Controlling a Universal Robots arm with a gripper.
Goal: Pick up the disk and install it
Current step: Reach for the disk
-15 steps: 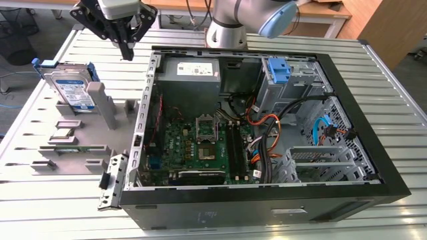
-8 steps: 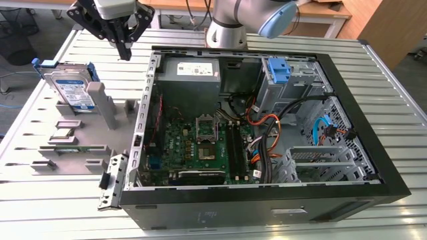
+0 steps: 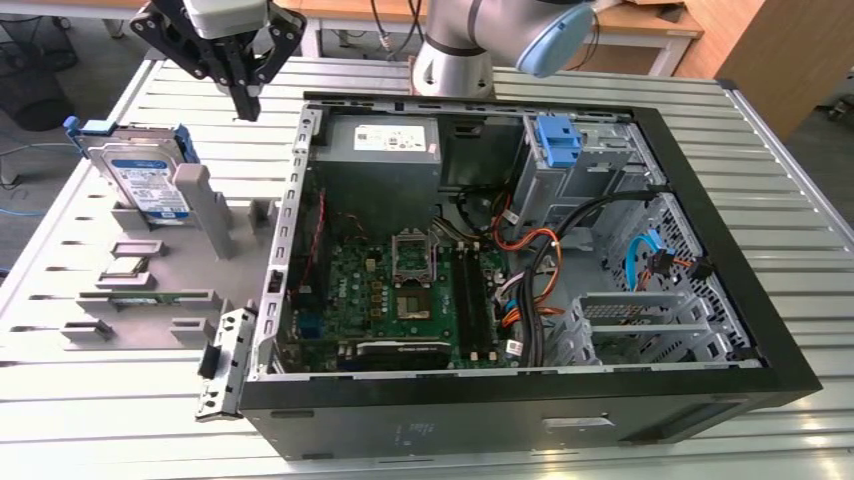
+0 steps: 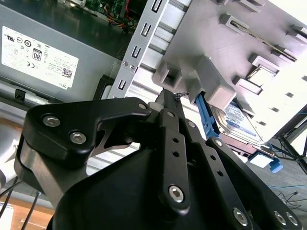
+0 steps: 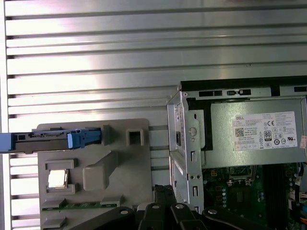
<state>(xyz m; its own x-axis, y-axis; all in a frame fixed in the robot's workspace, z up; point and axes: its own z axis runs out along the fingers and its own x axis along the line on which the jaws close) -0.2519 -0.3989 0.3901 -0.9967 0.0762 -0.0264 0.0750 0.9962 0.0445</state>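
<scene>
Nearest us in the exterior view lies the open computer case (image 3: 507, 415) on the slatted surface (image 3: 94, 420). To that view's left, a grey rack (image 3: 200, 215) holds the disk (image 3: 138, 178) upright on its edge. Farther back our hand (image 3: 247, 100) hangs between rack and case, fingers pressed together, holding nothing. We judge the disk dense, rigid and shock-sensitive. The sides of its blue bracket (image 3: 88, 127) look the safest hold.
</scene>
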